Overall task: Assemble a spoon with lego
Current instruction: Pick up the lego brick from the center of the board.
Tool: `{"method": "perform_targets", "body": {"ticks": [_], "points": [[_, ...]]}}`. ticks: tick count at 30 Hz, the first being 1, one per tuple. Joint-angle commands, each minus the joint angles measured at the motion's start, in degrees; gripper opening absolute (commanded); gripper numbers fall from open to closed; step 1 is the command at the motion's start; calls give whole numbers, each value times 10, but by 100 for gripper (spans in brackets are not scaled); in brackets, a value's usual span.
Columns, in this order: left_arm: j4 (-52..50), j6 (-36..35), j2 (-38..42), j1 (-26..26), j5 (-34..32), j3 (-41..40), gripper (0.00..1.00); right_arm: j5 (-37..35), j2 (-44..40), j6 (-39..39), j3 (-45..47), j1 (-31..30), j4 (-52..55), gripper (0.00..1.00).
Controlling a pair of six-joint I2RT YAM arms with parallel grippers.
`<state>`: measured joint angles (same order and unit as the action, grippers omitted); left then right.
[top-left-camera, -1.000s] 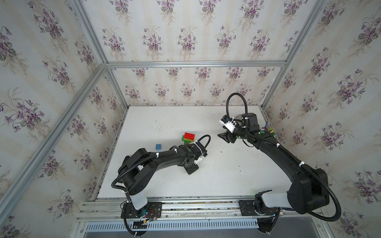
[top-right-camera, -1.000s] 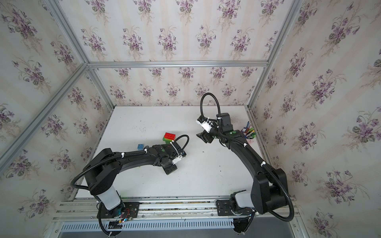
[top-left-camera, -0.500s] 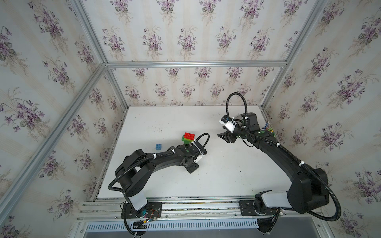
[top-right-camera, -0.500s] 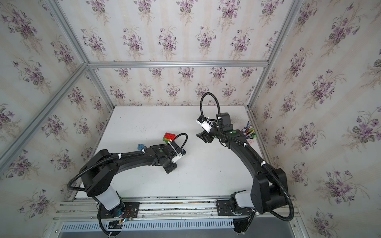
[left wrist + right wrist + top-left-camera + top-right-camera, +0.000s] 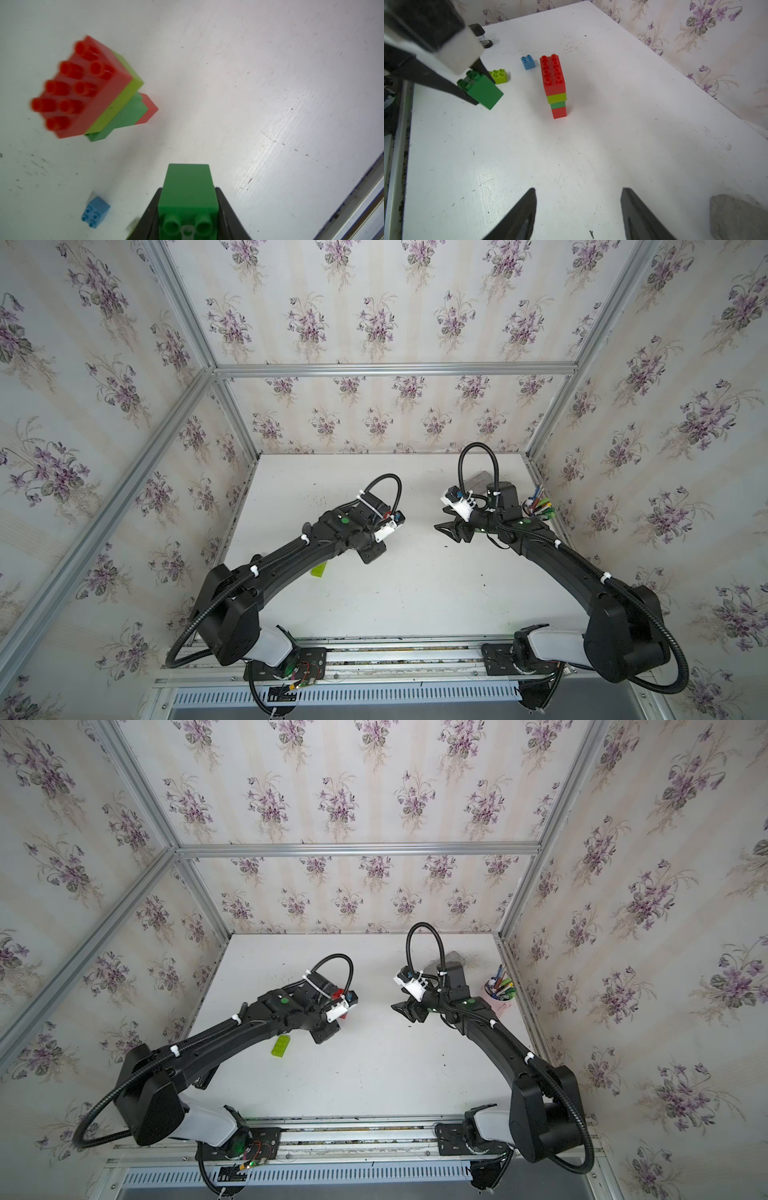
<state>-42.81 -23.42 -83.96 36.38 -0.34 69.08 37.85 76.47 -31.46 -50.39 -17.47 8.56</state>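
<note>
A: Where's the spoon (image 5: 555, 87)?
B: Half-built, upright on the white table (image 5: 612, 135): small red brick at the base, dark green, lime, then a wide red eight-stud brick on top.
A: The step in hand?
B: The left gripper (image 5: 480, 90) is clamped on a dark green square plastic brick (image 5: 188, 182), held tilted off the table, apart from the stack. I judge it joins the stack next: level it, line up the studs, press down.
A: The other arm?
B: The right gripper (image 5: 578, 190) hangs empty, jaws apart; it could steady the narrow base.
A: Do the views agree?
B: Both top views hide nearly all the stack behind the left arm (image 5: 291, 556). The right wrist view shows it whole, a small blue studded brick (image 5: 528, 62) just beside it, a lime green studded brick (image 5: 499, 76) near.
</note>
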Motion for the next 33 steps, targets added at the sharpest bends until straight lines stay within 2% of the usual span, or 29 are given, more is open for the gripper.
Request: {"method": "perform_targets", "body": {"ticks": [1, 7, 12, 16, 20, 22, 33], "points": [[-46, -140, 6, -56, 72, 36, 19, 41, 16, 14, 4, -21, -62, 66], [-78, -287, -41, -142, 189, 113, 21, 23, 70, 25, 1, -73, -132, 66], [-117, -355, -108, -175, 199, 196, 21, 27, 112, 72, -35, -88, -141, 65], [-123, -373, -145, -181, 183, 233, 21, -16, 139, 79, -43, -113, -154, 66], [-125, -381, -159, -183, 181, 249, 22, -28, 165, 70, -59, -129, -151, 66], [-123, -387, -161, -184, 181, 252, 23, -33, 177, 77, -64, -151, -164, 66], [-124, -388, -165, -187, 179, 248, 24, -58, 255, 111, -122, -172, -196, 67]]}}
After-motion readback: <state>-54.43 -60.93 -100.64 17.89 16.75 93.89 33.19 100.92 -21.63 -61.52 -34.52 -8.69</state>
